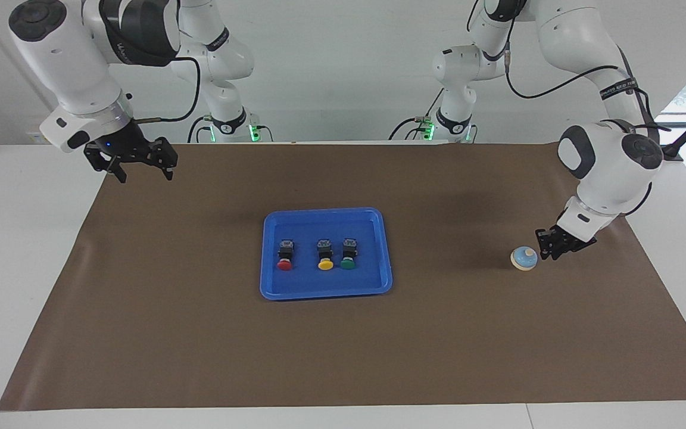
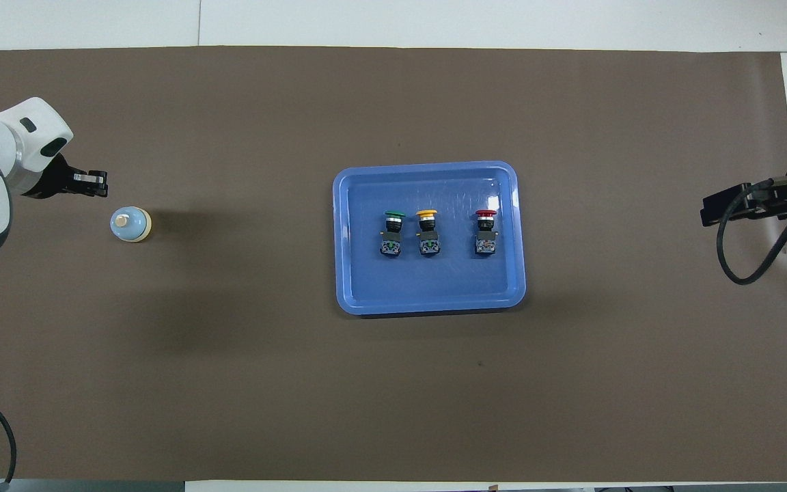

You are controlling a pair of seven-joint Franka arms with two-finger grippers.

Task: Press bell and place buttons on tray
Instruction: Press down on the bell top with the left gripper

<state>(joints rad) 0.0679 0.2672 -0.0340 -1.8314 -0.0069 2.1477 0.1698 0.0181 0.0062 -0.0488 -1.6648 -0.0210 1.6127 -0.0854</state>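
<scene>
My left gripper [image 1: 548, 250] sits low just beside the bell [image 1: 524, 258] at right of the facing view, fingers still closing, grasping nothing. Right gripper [image 1: 139, 167] waits upper left, spread wide. Red [image 1: 284, 266], yellow [image 1: 326, 265], green [image 1: 348, 264] buttons lie in the centre tray [image 1: 271, 286].
</scene>
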